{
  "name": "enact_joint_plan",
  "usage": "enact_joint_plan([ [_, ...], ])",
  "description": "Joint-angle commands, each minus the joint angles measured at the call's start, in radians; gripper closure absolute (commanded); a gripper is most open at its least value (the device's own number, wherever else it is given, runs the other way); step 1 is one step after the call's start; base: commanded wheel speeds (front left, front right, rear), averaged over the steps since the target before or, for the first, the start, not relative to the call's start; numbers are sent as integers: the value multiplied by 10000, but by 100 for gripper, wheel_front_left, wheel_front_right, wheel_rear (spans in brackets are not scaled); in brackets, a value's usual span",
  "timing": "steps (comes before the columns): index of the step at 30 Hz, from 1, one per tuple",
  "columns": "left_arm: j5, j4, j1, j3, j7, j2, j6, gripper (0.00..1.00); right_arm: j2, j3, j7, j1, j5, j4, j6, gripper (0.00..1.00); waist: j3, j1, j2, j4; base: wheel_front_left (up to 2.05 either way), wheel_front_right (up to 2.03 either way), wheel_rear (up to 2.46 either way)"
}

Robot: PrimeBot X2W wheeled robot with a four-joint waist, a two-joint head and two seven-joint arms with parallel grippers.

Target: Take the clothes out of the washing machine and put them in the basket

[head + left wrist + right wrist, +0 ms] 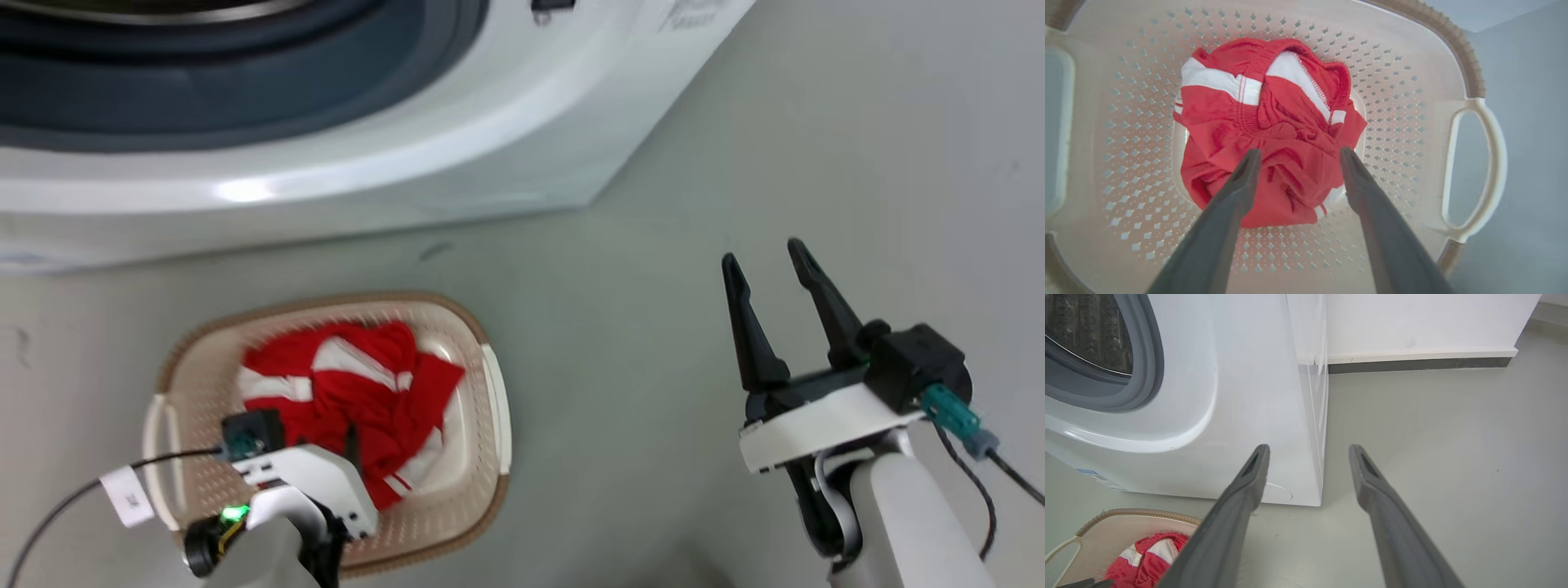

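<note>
The clothes (1274,134) lie heaped in the basket (1412,53), so the left gripper (1298,153) hangs over them, fingers apart; the right gripper (763,255) idles aside, spread and empty.

Lower right of the head view: right gripper (762,251), two long tapering black fingers (753,335) on a black base and white mount, atop a pale grey forearm (906,523). Beside it, teal connector (947,406), grey plug (980,443), black cable (984,510). Lower left: white wrist housing (314,478), green light (234,514), thin black lead (57,506) bearing a white tag (126,496). Right wrist view: matte grey, slotted near the tips.
</note>
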Motion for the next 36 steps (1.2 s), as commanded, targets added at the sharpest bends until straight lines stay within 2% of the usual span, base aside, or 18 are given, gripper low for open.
enact_joint_plan([
  [1,13,-41,204,-12,-46,-58,-73,0,-9,-66,-28,246,-88,90,-7,0,-1216,-1,0,453,0,0,0],
  [3,123,-259,473,-175,-76,-156,-166,0,-11,-208,44,479,-170,158,-7,0,-1855,-1,0,635,0,0,0],
  [8,376,-1817,1420,-211,-80,-269,-280,0,-11,-608,284,1093,-357,145,-7,0,-3178,-1,0,996,0,0,0],
  [14,843,-4044,2575,134,-74,-309,-128,0,-9,-994,613,1798,-547,-86,-5,0,-4344,-1,0,1229,0,0,0],
  [27,2535,-9888,4188,980,-74,-330,238,0,-9,-1859,1153,3056,-996,-973,-7,0,-5642,-1,0,1744,0,0,0],
  [31,2975,-11023,4718,1001,-75,-219,240,0,-6,-2005,1257,3285,-1165,-1296,-5,0,-5817,-1,0,1812,0,0,0],
  [36,3320,-11500,5503,976,-75,-72,286,0,-7,-1924,1326,3573,-1288,-1586,-7,0,-6034,-1,0,1821,0,0,0],
])
